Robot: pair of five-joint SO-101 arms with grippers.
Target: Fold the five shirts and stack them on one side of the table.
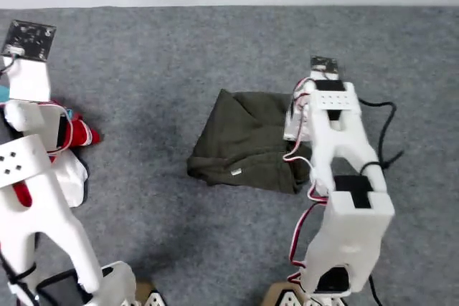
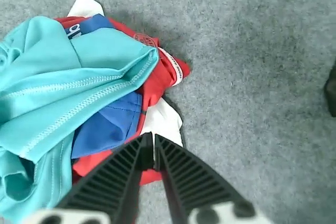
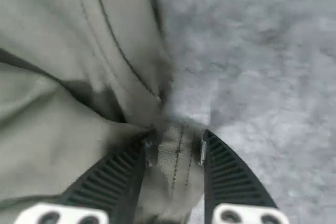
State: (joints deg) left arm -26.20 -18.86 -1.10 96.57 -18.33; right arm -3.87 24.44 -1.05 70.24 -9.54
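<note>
High view: olive shirt [image 1: 247, 141] stretches left-right, right claw [image 3: 176, 142] part open around its edge; left claw [image 2: 154, 142] closed.

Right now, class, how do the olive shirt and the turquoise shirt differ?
The olive shirt lies alone, roughly folded; the turquoise shirt lies crumpled on a pile of garments. The right gripper is part open around the olive shirt's edge; the shut left gripper holds no part of the turquoise shirt. Both lie on the grey table.
</note>
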